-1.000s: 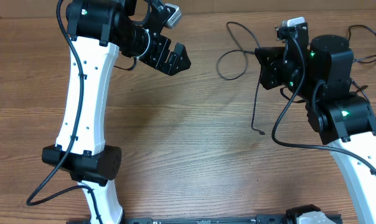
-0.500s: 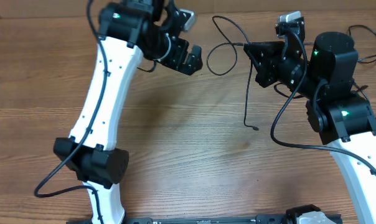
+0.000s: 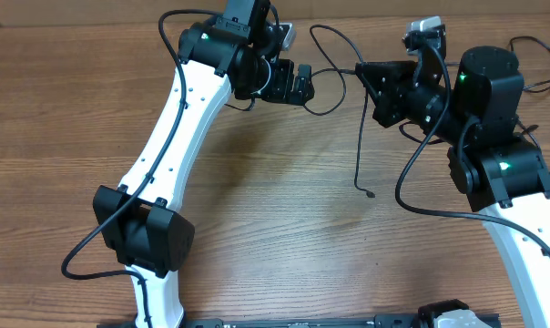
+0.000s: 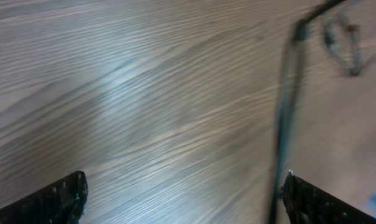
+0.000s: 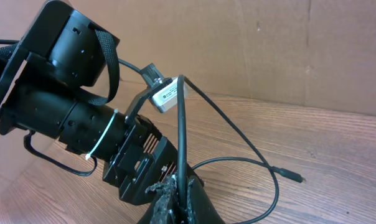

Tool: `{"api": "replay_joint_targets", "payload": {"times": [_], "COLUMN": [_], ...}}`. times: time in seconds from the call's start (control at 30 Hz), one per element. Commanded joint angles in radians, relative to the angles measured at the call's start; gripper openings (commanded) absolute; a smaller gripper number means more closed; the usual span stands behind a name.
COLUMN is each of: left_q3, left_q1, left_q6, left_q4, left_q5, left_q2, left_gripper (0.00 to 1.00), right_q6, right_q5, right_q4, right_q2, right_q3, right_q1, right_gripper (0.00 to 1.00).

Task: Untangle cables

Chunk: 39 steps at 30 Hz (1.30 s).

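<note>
A thin black cable hangs from my right gripper, which is shut on it. Its free plug end hangs above the table. The same cable loops in the air between the two grippers. In the right wrist view the jaws are closed on the cable, and a plug hangs above the wood. My left gripper is open and empty beside the loop. In the left wrist view a blurred cable runs just inside the right finger.
More thin black cable lies at the far right edge behind the right arm. A cardboard wall stands behind the wooden table. The left arm's white link stretches diagonally over the left half.
My left arm has swung right, bringing its open gripper up to the cable loop. My right gripper shifted slightly left with the cable, then held still.
</note>
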Motion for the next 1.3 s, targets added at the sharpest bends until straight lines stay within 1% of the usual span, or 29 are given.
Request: {"api": "replay_joint_targets", "payload": {"times": [0.0,0.03,0.1,0.33,0.37,0.47,0.53,0.63,0.73,0.8,1.0,1.13,1.27], "left_q3": [-0.005,-0.005,-0.005,-0.005,-0.005,-0.005,-0.005,-0.005,-0.005,-0.005,-0.005,-0.005,-0.005], "left_q1": [-0.006,-0.005,-0.006,-0.001,0.006,0.037,0.061,0.094,0.125,0.129,0.135,0.154,0.186], "left_q6": [-0.061,-0.073,-0.087,-0.103,-0.153,-0.260,-0.298,-0.316,-0.357,-0.368,-0.373,-0.478,-0.584], "left_q4": [-0.066,-0.096,-0.133,-0.193,-0.210,-0.243,-0.251,-0.254,-0.251,-0.246,-0.223,-0.219,-0.220], "left_q5": [-0.238,-0.334,-0.444,-0.563,-0.606,-0.658,-0.642,-0.592,-0.460,-0.404,-0.181,-0.167,-0.201], "left_q2": [0.002,0.002,0.002,0.002,0.002,0.002,0.002,0.002,0.002,0.002,0.002,0.002,0.002], "left_gripper": [1.00,0.99,1.00,1.00,0.99,1.00,1.00,0.99,1.00,0.99,1.00,1.00,0.99], "right_q6": [0.007,0.007,0.007,0.007,0.007,0.006,0.007,0.007,0.007,0.007,0.007,0.006,0.003], "right_q5": [-0.003,-0.003,-0.003,-0.003,-0.002,0.005,0.006,0.022,0.024,0.024,0.025,0.040,0.047], "right_q4": [0.008,0.008,0.008,0.008,0.008,0.007,0.007,0.007,0.007,0.007,0.003,-0.019,-0.029], "right_q2": [-0.008,-0.008,-0.008,-0.008,-0.008,-0.008,-0.008,-0.008,-0.008,-0.008,-0.008,-0.008,-0.008], "right_q3": [0.013,0.013,0.013,0.013,0.013,0.013,0.013,0.013,0.013,0.013,0.013,0.013,0.013], "right_q1": [0.000,0.000,0.000,-0.002,-0.002,-0.002,-0.002,-0.002,-0.001,-0.002,-0.002,-0.001,-0.002], "right_gripper": [0.04,0.04,0.04,0.04,0.04,0.04,0.04,0.04,0.04,0.04,0.04,0.04,0.04]}}
